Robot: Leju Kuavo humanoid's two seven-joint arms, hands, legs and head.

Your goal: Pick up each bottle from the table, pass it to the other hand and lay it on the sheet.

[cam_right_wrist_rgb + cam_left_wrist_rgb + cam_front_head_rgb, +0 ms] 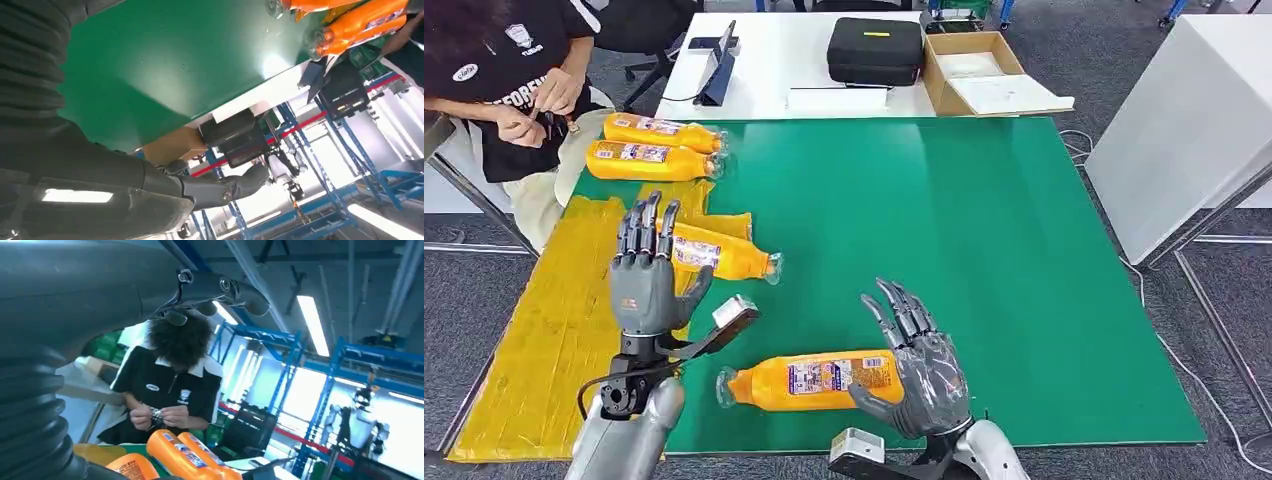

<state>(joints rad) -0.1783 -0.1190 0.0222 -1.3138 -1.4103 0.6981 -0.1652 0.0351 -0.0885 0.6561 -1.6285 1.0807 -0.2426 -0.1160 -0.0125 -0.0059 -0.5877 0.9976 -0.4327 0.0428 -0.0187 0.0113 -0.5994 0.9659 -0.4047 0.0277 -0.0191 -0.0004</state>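
Note:
An orange bottle (809, 381) lies on the green mat (944, 230) near the front edge, cap pointing left. My right hand (919, 372) is at its base end, fingers spread upward and thumb beside the bottle, not closed on it. My left hand (646, 275) stands upright and holds nothing, just in front of a second bottle (722, 256) that lies across the edge of the yellow sheet (544, 330). Two more bottles (652, 160) (662, 130) lie side by side at the back left. The left wrist view looks past its fingers (220, 290) at the bottles (182, 456).
A person (519, 75) sits at the table's back left corner, hands busy with a small item. Behind the mat are a black case (874, 48), a cardboard box (974, 70) and a tablet stand (717, 65). A white table (1184, 120) stands to the right.

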